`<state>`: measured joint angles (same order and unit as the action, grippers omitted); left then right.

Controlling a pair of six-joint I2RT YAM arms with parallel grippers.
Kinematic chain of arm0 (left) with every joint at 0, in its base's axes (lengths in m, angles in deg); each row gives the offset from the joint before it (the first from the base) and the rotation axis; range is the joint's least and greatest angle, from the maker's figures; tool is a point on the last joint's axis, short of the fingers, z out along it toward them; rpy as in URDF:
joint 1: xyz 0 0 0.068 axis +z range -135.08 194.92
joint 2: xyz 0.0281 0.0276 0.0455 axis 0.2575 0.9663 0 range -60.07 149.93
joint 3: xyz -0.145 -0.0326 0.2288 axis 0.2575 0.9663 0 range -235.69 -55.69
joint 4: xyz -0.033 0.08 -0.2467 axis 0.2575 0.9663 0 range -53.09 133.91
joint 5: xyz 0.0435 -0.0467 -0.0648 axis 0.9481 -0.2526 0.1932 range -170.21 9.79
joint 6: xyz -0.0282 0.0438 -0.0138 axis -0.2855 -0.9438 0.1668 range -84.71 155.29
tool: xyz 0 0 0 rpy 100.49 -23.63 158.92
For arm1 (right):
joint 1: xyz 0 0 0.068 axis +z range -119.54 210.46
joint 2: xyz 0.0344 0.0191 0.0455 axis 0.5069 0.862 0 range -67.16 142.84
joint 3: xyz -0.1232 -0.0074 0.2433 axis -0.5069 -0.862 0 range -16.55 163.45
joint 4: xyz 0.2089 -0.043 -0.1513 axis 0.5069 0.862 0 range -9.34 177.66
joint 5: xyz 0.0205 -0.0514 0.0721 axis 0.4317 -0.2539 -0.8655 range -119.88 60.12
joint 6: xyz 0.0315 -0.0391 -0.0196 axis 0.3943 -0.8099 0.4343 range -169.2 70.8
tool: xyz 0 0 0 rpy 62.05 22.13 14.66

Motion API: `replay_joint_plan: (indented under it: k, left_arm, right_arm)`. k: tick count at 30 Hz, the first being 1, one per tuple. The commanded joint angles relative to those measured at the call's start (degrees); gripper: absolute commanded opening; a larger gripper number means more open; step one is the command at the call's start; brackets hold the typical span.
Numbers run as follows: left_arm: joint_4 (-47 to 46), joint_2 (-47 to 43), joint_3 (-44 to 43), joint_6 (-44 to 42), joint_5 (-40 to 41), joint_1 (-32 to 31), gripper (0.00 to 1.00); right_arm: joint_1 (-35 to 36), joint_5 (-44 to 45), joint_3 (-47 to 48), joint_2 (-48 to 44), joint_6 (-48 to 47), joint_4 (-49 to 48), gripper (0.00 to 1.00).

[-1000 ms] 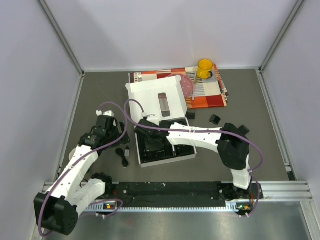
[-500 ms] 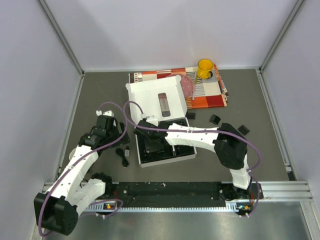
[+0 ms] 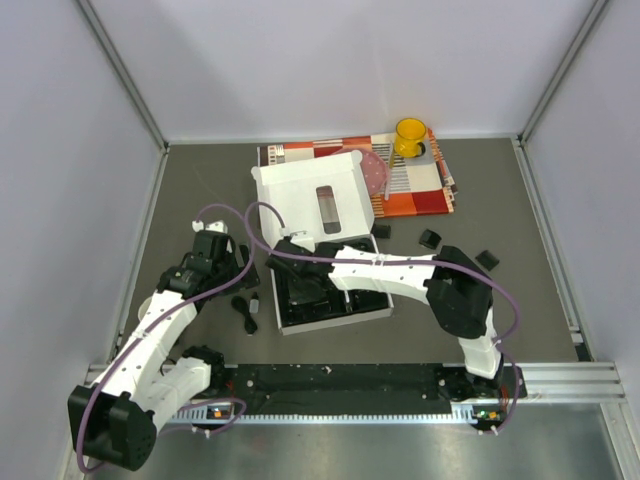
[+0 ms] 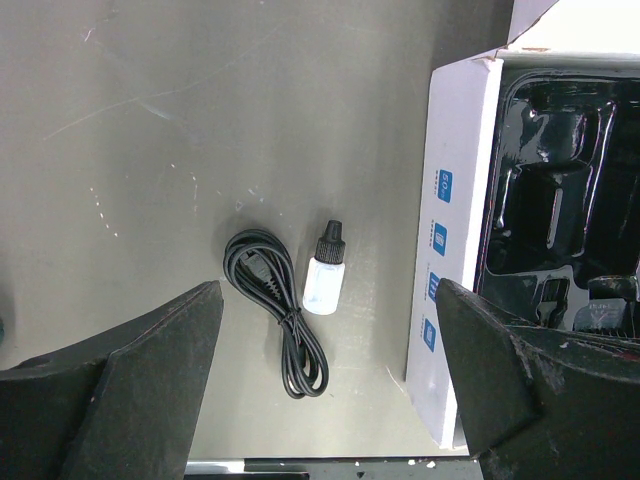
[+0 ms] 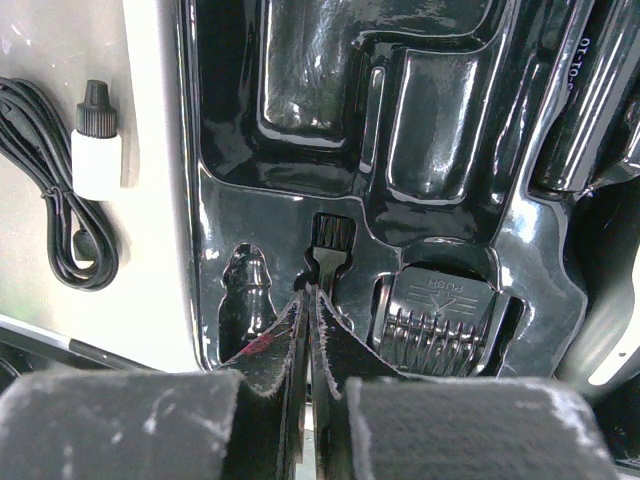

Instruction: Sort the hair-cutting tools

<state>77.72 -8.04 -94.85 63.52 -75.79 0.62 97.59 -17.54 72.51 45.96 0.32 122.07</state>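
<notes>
**Right gripper is shut, empty, beside a small brush in the clipper box tray**

At left, the left gripper [image 4: 328, 300] hangs with its fingers spread wide over a coiled black cord [image 4: 278, 320] and a small white dropper bottle [image 4: 324, 278] on the grey table [image 4: 150, 150], touching neither. To the right sits the white box [image 4: 450, 250] with its black moulded tray [image 5: 440, 120]. There the right gripper [image 5: 309, 300] is shut, empty, beside the thin handle of a cleaning brush [image 5: 330, 238], which lies in its slot just left of a guard comb [image 5: 438, 322]. The brush looks light, stiff-stemmed and soft-bristled. The handle is the sensible hold, though smooth plastic may slip.
</notes>
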Motion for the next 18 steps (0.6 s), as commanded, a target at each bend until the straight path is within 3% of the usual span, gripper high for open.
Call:
replay_joint_plan:
  k: [1, 9, 18]
  left_arm:
    - [-0.39, -0.18, -1.54, 0.25, 1.20, -0.02, 0.93]
    - [0.49, -0.17, -1.89, 0.95, 2.07, -0.02, 0.93]
    - [0.93, -0.88, -1.89, 1.57, 2.61, -0.02, 0.93]
  right_arm:
    - [1.07, 0.05, 2.44, 0.79, -0.39, 1.22, 0.00]
    - [1.07, 1.63, 7.79, -2.64, -3.55, 1.57, 0.01]
    - [0.98, 4.35, 9.47, -6.41, -2.94, 5.17, 0.13]
